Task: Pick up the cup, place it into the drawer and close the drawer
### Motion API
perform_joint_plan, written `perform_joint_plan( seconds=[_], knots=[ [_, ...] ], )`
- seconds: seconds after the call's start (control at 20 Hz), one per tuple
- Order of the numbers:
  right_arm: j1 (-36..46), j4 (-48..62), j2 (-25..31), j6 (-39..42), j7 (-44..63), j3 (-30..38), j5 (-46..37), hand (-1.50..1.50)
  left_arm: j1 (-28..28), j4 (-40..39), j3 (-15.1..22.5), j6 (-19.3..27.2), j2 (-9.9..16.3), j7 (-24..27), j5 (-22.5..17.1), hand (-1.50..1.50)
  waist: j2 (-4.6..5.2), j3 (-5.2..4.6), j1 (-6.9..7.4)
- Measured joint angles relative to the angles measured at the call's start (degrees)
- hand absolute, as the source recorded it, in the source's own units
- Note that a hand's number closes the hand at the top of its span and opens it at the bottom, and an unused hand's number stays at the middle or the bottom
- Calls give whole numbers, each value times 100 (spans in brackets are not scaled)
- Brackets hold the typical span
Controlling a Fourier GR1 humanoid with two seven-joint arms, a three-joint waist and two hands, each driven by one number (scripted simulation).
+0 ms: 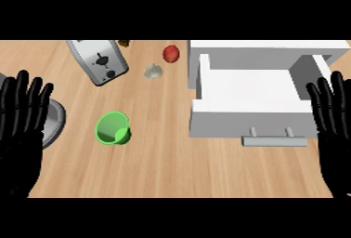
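Observation:
A green cup (113,128) stands upright on the wooden counter, left of centre, its mouth facing up. To its right stands a white drawer (248,95), pulled open, with a grey handle (274,138) on its front and nothing visible inside. My left hand (21,125) shows at the left edge, open with fingers up, well left of the cup. My right hand (334,121) shows at the right edge, open with fingers up, beside the drawer's right side.
A silver toaster (98,61) lies at the back left. A red fruit (171,53) and a pale, greyish object (153,71) sit behind the cup. A grey round rim (55,122) shows partly under my left hand. Bare wood lies in front of the cup and drawer.

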State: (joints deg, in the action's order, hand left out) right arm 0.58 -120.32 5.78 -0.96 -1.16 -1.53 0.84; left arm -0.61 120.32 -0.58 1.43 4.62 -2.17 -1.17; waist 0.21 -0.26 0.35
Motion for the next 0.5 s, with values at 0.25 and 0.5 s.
perform_joint_plan(
  seconds=[0.25,0.5],
  knots=[
    [-5,-35,-37,83,167,-60,-23,-150,-212,-402,213,147,-192,292,378,-150,-16,18,-35],
    [-100,65,-132,273,335,-259,222,-150,-499,-872,411,530,-372,232,36,-150,-13,23,-60]
  ],
)
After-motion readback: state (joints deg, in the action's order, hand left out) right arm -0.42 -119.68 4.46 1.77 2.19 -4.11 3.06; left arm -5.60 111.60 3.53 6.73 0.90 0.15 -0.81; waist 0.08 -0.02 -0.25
